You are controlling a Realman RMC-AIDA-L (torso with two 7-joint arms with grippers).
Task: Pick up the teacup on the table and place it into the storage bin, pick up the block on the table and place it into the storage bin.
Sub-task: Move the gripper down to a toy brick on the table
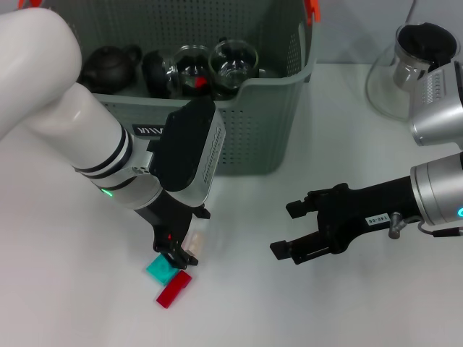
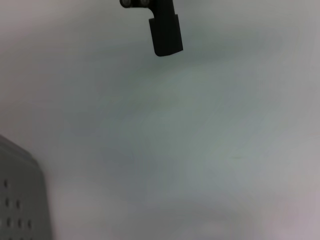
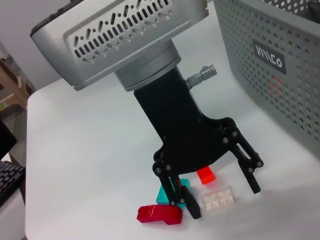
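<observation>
The left gripper is reaching down to the worktop, just in front of the storage bin. Its fingers are spread apart and are holding nothing. In the right wrist view, it is standing right over a little pile of blocks, with one finger on each side of the pale one.

The teal block is lying just under the left gripper's tip, touching or almost touching one finger. The red block is sitting just beside the teal one, a bit closer to the front edge, and its long side is pointing at a slant. A pale clear block is lying between the fingers, and a small orange-red block is sitting behind it. I think the left gripper is getting ready to close on one of these blocks, and it is much nearer to them than the other arm.

The storage bin is standing at the back edge of the worktop, behind the left arm. Dark teapots and clear glass cups are already sitting inside it.

The right gripper is hanging above the worktop to the right, well apart from the blocks. It is spread wide and holding nothing. A glass jug is standing at the back right corner.
</observation>
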